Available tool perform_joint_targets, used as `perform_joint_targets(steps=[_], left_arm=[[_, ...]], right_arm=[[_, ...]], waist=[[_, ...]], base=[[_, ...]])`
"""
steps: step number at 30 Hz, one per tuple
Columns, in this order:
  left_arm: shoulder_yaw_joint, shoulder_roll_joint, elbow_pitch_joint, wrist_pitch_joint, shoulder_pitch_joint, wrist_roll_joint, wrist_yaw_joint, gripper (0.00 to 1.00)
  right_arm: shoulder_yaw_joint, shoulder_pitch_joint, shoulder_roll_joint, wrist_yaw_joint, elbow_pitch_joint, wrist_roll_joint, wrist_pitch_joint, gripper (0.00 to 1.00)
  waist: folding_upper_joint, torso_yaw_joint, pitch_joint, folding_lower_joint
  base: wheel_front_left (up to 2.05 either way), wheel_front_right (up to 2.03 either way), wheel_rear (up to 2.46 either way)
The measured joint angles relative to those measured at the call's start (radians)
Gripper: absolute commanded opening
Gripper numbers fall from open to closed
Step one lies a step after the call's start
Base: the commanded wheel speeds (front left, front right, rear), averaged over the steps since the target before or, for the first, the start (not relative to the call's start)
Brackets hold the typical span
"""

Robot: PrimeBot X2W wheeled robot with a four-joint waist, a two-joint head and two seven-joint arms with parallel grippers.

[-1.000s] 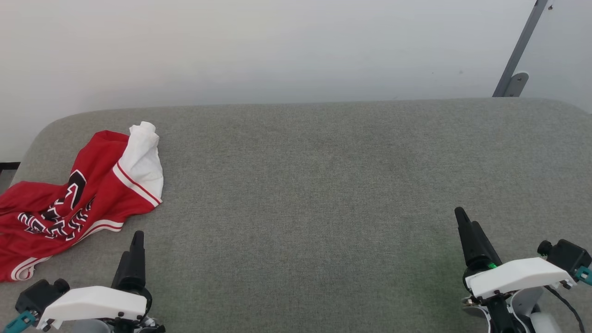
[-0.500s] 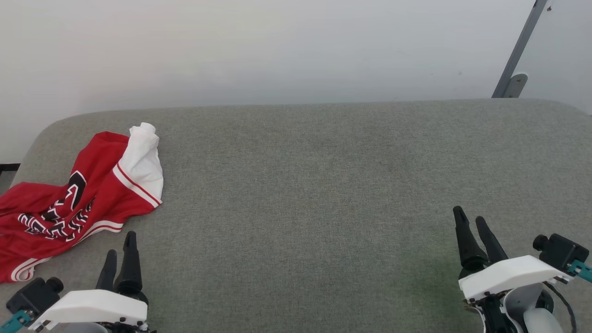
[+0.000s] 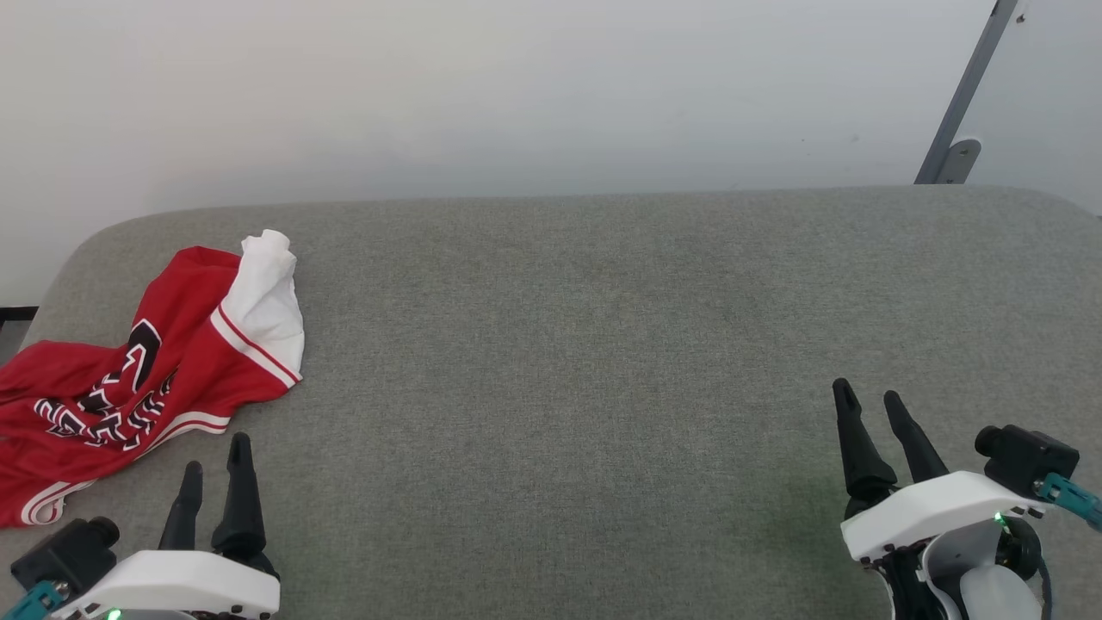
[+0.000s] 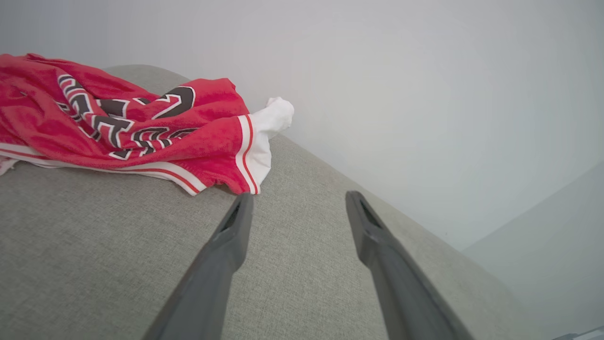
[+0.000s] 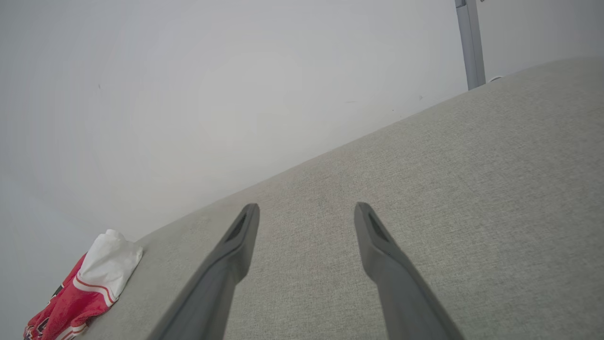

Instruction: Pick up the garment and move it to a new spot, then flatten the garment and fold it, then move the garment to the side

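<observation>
Item 1, the garment (image 3: 129,370): you find it crumpled at 9 o'clock in the head view, on the left end of the cushion (image 3: 568,344). It is thin, soft red fabric with creased black, white-edged lettering and red-and-white striped trim. One white sleeve is bunched into a peak at its far edge.

Item 2, the left gripper (image 3: 215,453): at your 7 o'clock. Its two long, dark, tapered fingers are parted with nothing between them, and the tips are near the garment's striped hem.

Item 3, the right gripper (image 3: 866,390): at 5 o'clock, fingers likewise spread and empty, well apart from the garment.

Item 4, the cushion: grey woven upholstery, flat, with rounded corners.

Item 5, the wall (image 3: 516,86): at 12 o'clock, pale and smooth.

Item 6, the metal bar (image 3: 968,86): at 1 o'clock, grey and slanted.
</observation>
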Motion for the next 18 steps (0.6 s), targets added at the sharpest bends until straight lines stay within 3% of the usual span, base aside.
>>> perform_joint_targets(steps=[18], left_arm=[[0.021,-0.005,-0.022,-0.044,0.032,0.171,-0.018,1.0]], right_arm=[[0.011,-0.003,-0.006,0.0,0.0,-0.178,-0.034,1.0]], waist=[[0.0,-0.002,-0.003,0.0]], base=[[0.0,0.0,0.0]])
